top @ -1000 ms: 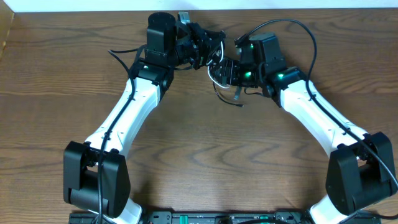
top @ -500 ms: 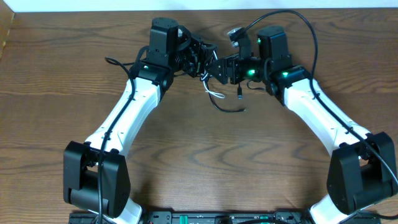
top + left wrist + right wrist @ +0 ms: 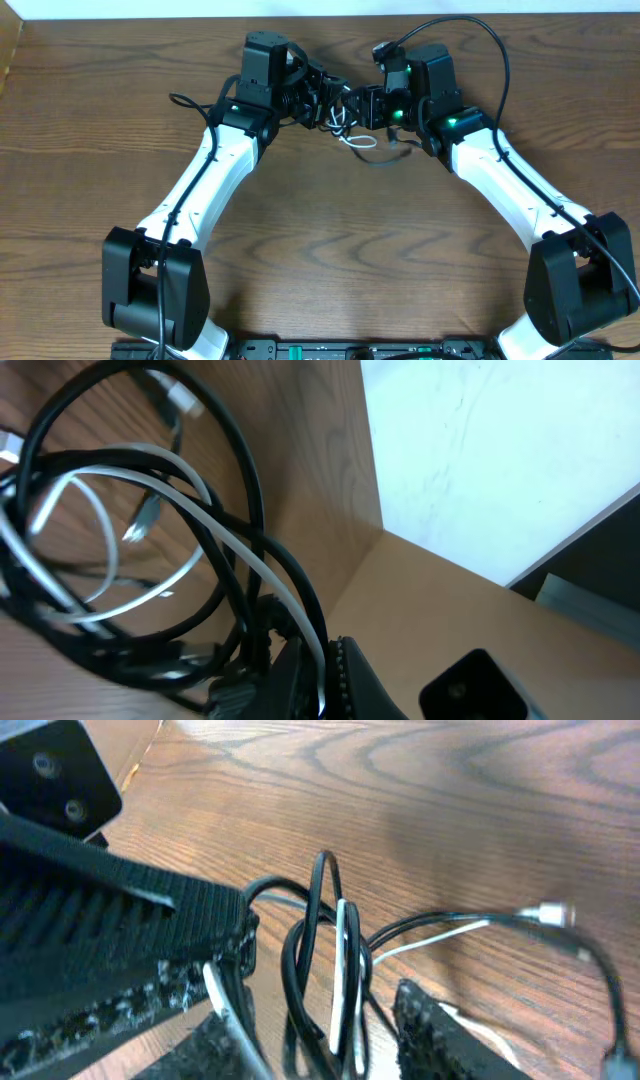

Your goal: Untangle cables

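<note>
We saw the right hand (image 3: 362,106), fingers (image 3: 130,910) apart around the loops, close in leftward on the left hand (image 3: 322,97), which pinched the cables (image 3: 352,134) at the table's (image 3: 320,250) far middle, so the slack loop sank lower and the cords stayed tangled.

2 cables (image 3: 352,136): 1 black cable (image 3: 322,885), 1 white cable (image 3: 346,955). 2 arms: left arm (image 3: 215,170), right arm (image 3: 510,185). 2 tools: left tool (image 3: 328,100), right tool (image 3: 360,106). 1 counter (image 3: 320,260).
</note>
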Motion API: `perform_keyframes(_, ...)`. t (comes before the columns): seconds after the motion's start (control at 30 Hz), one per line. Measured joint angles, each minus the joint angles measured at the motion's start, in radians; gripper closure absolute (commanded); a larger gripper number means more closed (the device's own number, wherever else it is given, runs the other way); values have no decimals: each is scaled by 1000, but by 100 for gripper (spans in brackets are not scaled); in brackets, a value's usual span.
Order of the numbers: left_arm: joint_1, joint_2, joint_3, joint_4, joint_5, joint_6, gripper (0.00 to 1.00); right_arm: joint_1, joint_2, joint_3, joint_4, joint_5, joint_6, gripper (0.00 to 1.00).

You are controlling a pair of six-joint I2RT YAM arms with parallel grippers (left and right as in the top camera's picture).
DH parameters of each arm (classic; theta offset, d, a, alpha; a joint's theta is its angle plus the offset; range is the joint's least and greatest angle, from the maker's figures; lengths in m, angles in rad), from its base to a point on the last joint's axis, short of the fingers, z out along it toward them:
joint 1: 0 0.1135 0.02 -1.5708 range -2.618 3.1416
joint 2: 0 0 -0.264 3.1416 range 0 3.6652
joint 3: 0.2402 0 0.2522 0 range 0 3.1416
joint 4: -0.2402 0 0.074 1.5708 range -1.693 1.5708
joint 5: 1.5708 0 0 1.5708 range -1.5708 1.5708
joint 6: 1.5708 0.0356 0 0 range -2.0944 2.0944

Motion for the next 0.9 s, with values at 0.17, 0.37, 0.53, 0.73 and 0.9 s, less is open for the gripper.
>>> perform_keyframes(0.17, -17, 0, 0, 2, -10, 21, 93, 0, 0, 0, -2, 15, 2, 74)
perform_keyframes(0.37, -24, 0, 0, -2, -7, 111, 92, 0, 10, 0, 24, 16, 10, 99)
perform_keyframes(0.53, -25, 0, 2, -79, -12, 375, 56, -6, 18, 0, 20, 1, 32, 99)
perform_keyframes(0.73, -26, 0, 5, -296, -98, 785, 54, -73, 20, 0, -71, 4, 199, 99)
perform_keyframes(0.9, -25, 0, 5, -339, -76, 1073, 54, -154, 20, 0, -118, -31, 291, 99)
